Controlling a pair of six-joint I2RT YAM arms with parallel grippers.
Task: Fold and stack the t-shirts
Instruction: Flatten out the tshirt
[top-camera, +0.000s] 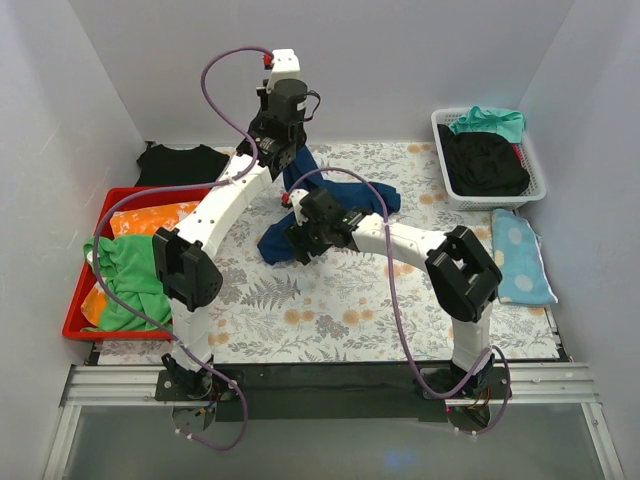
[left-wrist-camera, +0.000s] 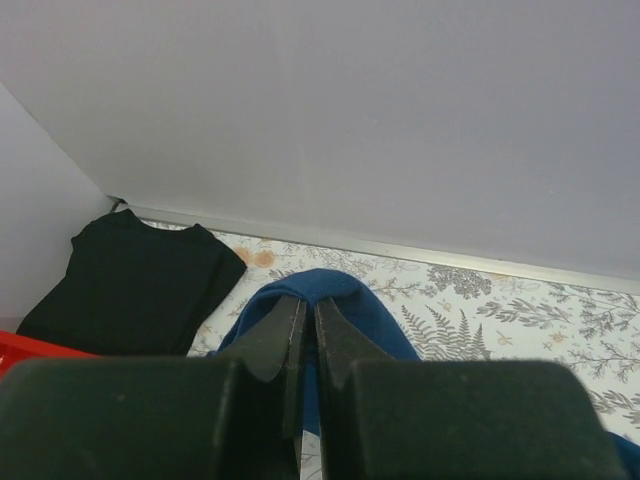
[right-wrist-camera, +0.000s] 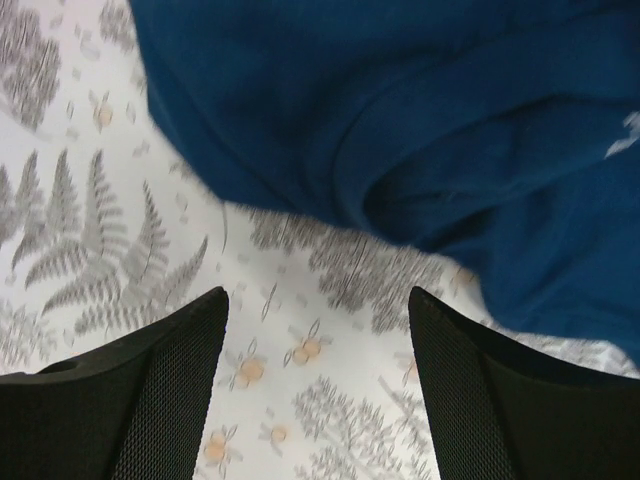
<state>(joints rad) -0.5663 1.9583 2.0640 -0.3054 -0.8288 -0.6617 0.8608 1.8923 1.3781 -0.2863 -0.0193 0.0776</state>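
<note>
A navy blue t-shirt (top-camera: 345, 200) hangs crumpled over the middle of the floral cloth. My left gripper (top-camera: 283, 162) is shut on its upper edge and holds it lifted near the back wall; the pinched fold (left-wrist-camera: 320, 290) shows between the jaws in the left wrist view. My right gripper (top-camera: 300, 240) is open and empty just above the cloth, beside the shirt's lower end (right-wrist-camera: 400, 130). A folded black t-shirt (top-camera: 180, 163) lies at the back left, also in the left wrist view (left-wrist-camera: 130, 280). A black t-shirt (top-camera: 485, 160) and a teal one (top-camera: 490, 122) lie in the white basket (top-camera: 535, 185).
A red tray (top-camera: 85, 270) at the left holds orange cloth (top-camera: 150, 218) and a green garment (top-camera: 130, 275). A light blue patterned towel (top-camera: 520, 255) lies at the right below the basket. White walls enclose the back and both sides.
</note>
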